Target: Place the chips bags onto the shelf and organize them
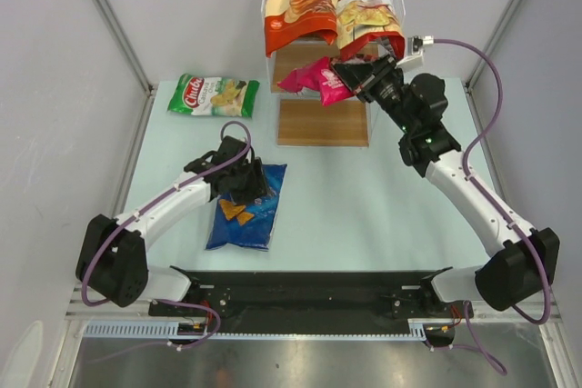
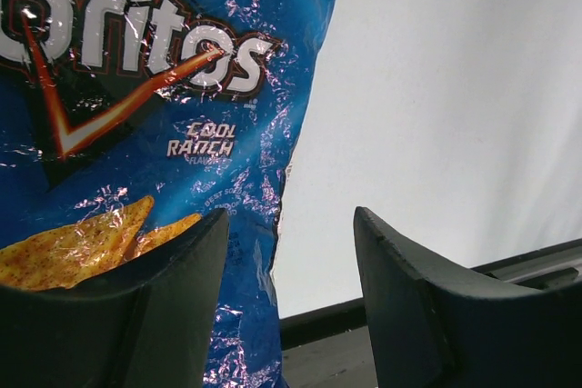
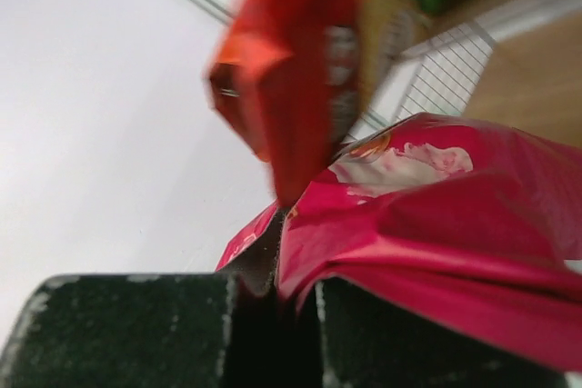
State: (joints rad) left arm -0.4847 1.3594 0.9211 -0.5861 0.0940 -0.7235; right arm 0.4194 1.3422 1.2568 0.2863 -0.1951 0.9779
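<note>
My right gripper [image 1: 353,75] [image 3: 293,308] is shut on the edge of the pink chips bag [image 1: 311,79] [image 3: 436,243], holding it over the middle board of the shelf [image 1: 323,123]. An orange-and-cream bag [image 1: 298,2] and a red Chuba bag [image 1: 368,15] [image 3: 291,88] stand on the top tier. The blue Doritos bag [image 1: 247,213] [image 2: 136,88] lies flat on the table. My left gripper [image 1: 247,179] [image 2: 291,252] hovers open over its upper right edge, one finger [image 2: 173,306] above the bag. A green Chuba bag [image 1: 212,94] lies at the far left.
The shelf's white wire frame [image 3: 436,70] shows behind the pink bag. Grey walls close in the table [image 1: 382,197] on the left, right and back. A black rail [image 1: 309,290] [image 2: 509,265] runs along the near edge by the arm bases.
</note>
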